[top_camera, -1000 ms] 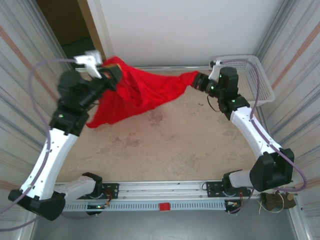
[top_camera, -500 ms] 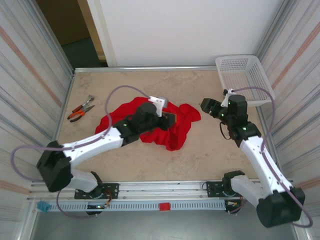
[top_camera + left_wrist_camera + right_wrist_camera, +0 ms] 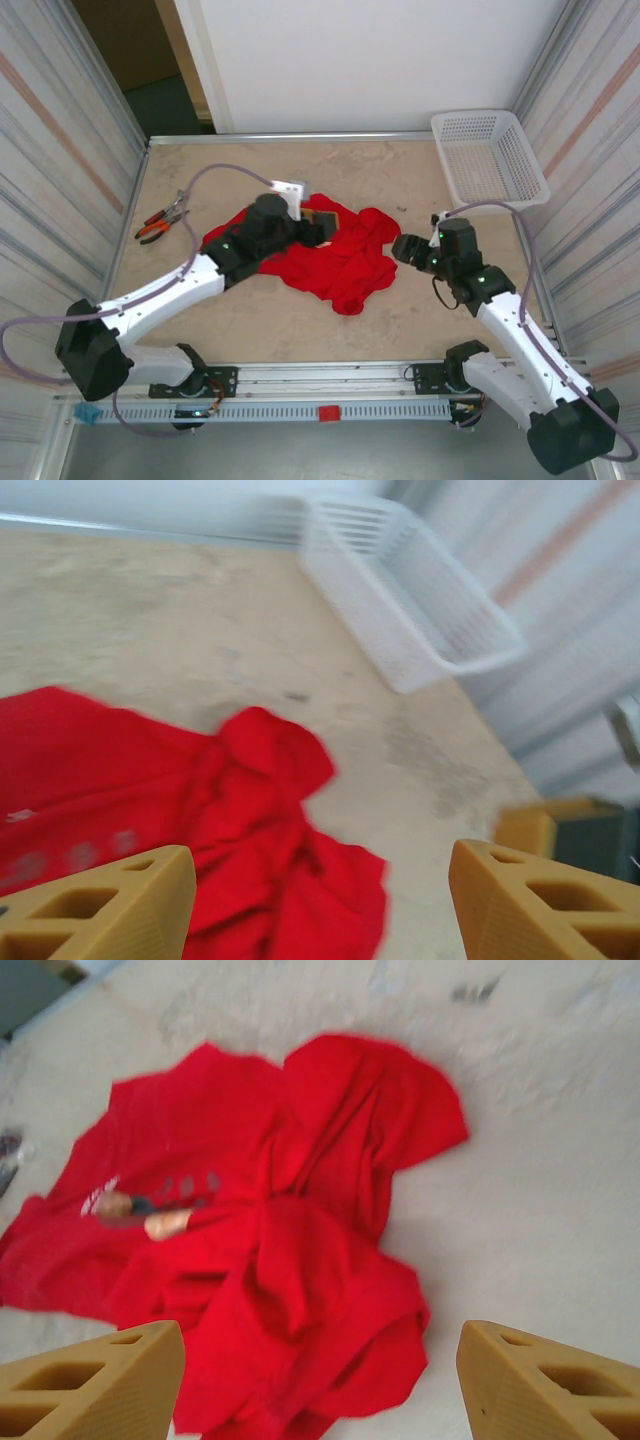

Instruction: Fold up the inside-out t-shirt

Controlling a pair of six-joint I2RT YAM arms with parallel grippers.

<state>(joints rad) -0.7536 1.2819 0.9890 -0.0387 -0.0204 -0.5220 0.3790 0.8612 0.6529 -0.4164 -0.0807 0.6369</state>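
The inside-out t-shirt (image 3: 345,262) lies in a crumpled red heap in the middle of the table. My left gripper (image 3: 323,224) hovers over the heap's far edge, open, with nothing between its fingers. In the left wrist view, the t-shirt (image 3: 210,810) spreads below the left gripper (image 3: 320,910), with faint pale print marks at the left. My right gripper (image 3: 402,248) stands open just off the heap's right edge. From the right wrist, the t-shirt (image 3: 290,1250) lies ahead of the right gripper (image 3: 320,1385), untouched.
A white mesh basket (image 3: 490,155) stands at the far right corner, also seen as the basket (image 3: 410,600) from the left wrist. Orange-handled pliers (image 3: 158,222) lie at the left side. Metal walls close in left and right.
Both grippers held the t-shirt stretched in the air at the back a second ago. They have opened, the shirt has dropped into a heap, and both arms have come in over the table's middle.
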